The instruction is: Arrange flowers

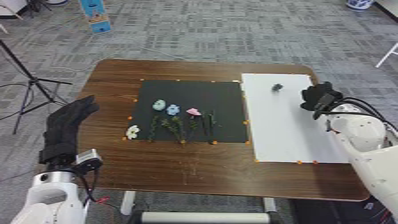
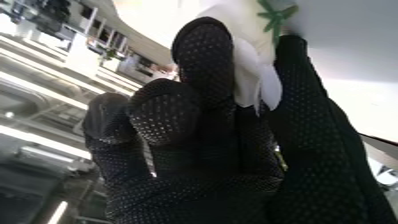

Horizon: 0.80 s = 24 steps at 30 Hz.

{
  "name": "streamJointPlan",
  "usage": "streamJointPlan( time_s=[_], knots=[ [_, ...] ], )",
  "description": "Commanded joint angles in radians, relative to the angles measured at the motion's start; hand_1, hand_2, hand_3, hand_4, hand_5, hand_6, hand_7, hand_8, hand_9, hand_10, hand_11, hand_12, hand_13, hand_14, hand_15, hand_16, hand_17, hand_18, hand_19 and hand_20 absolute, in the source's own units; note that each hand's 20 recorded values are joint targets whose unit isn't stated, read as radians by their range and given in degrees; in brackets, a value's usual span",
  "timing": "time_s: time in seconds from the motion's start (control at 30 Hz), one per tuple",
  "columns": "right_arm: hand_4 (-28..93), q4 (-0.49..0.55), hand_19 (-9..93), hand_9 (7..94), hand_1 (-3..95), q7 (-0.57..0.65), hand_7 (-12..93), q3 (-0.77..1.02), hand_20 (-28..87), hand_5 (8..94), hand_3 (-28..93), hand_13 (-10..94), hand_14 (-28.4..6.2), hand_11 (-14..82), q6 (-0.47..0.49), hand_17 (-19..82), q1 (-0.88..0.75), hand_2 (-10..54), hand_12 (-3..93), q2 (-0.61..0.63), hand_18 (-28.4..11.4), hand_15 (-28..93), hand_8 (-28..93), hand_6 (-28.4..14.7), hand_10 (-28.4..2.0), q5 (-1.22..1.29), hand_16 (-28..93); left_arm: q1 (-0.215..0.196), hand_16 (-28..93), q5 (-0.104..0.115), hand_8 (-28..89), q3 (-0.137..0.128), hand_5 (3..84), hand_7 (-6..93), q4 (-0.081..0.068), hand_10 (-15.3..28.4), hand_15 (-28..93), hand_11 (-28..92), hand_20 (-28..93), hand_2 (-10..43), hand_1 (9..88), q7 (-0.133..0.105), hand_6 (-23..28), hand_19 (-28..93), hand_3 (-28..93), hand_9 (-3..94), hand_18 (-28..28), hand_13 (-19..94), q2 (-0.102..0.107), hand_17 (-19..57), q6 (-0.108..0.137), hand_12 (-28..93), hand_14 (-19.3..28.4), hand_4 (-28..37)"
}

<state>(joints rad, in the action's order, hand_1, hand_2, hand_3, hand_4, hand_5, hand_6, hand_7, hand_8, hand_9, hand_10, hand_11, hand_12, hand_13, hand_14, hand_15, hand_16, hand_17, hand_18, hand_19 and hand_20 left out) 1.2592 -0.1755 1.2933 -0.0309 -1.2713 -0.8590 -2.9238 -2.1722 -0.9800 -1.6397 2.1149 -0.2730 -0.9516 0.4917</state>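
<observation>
My right hand point(image 1: 320, 96) is over the right edge of the white board point(image 1: 282, 127). In the right wrist view, white flower petals point(image 2: 258, 75) with a green star-shaped piece point(image 2: 278, 15) lie between the thumb and curled fingers of this hand point(image 2: 209, 60), which is shut on them. A small dark piece point(image 1: 277, 87) shows over the board's upper part. On the black mat point(image 1: 200, 90) are a pale green flower point(image 1: 159, 105), a blue one point(image 1: 173, 109), a pink one point(image 1: 193, 111) and a white one point(image 1: 133, 132), with green stems point(image 1: 169, 125). My left hand point(image 1: 69, 122) is straight-fingered at the table's left.
Small orange markers point(image 1: 214, 142) line the mat and board edges. The brown table point(image 1: 187, 172) extends in front of them. A black tripod point(image 1: 34, 80) stands on the floor to the left.
</observation>
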Motion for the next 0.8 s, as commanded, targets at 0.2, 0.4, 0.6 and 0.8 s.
streamJointPlan(
  time_s=[0.2, 0.4, 0.6, 0.8],
  knots=[
    [-24, 0.252, 85, 82.5, 57.9, 0.089, 28, -0.182, 65, 74.8, 48, 76, -9.6, 43.1, -0.099, 38, 0.137, 5.7, 34.1, 0.153, -23.6, 68, 18, 1.1, -9.9, 0.202, 43, -0.005, -2, 0.015, -9, -0.014, 49.8, 15.6, 0.007, 13.3, 11, 20, 16, 17.0, 24.9, -0.004, 4.0, 5, 70, 51.4, 7.8, 37, 0.012, 7.1, 0.005, 10, 13.0, -28.3],
    [-24, 0.361, 85, 82.5, 57.6, 0.119, 27, -0.268, 65, 75.2, 49, 76, -9.7, 43.0, -0.114, 38, 0.206, 5.5, 34.1, 0.168, -23.6, 68, 18, 1.0, -10.0, 0.305, 43, -0.011, -2, 0.025, -9, -0.026, 49.9, 15.7, 0.001, 13.3, 11, 20, 16, 17.0, 24.9, -0.004, 3.9, 5, 70, 51.4, 7.7, 37, 0.018, 7.1, 0.011, 10, 12.9, -28.3],
    [-24, 0.460, 85, 82.7, 57.4, 0.104, 27, -0.408, 65, 75.4, 50, 76, -9.8, 42.9, -0.108, 38, 0.262, 5.2, 34.0, 0.136, -23.4, 68, 18, 0.8, -10.0, 0.382, 43, 0.004, -2, 0.032, -9, -0.029, 50.0, 15.7, -0.009, 13.2, 11, 20, 16, 17.2, 24.9, 0.001, 3.9, 5, 70, 51.5, 7.7, 37, 0.027, 7.1, 0.011, 10, 12.8, -28.3],
    [-24, 0.455, 85, 82.7, 57.5, 0.060, 27, -0.548, 65, 75.4, 50, 76, -9.8, 42.5, -0.102, 38, 0.302, 5.1, 34.0, 0.040, -23.3, 68, 18, 0.9, -9.9, 0.381, 43, 0.016, -2, 0.022, -9, -0.019, 50.1, 15.7, -0.011, 13.2, 11, 20, 16, 17.3, 24.8, 0.002, 4.0, 5, 70, 51.5, 7.7, 37, 0.027, 7.1, 0.000, 10, 12.9, -28.3]
  ],
)
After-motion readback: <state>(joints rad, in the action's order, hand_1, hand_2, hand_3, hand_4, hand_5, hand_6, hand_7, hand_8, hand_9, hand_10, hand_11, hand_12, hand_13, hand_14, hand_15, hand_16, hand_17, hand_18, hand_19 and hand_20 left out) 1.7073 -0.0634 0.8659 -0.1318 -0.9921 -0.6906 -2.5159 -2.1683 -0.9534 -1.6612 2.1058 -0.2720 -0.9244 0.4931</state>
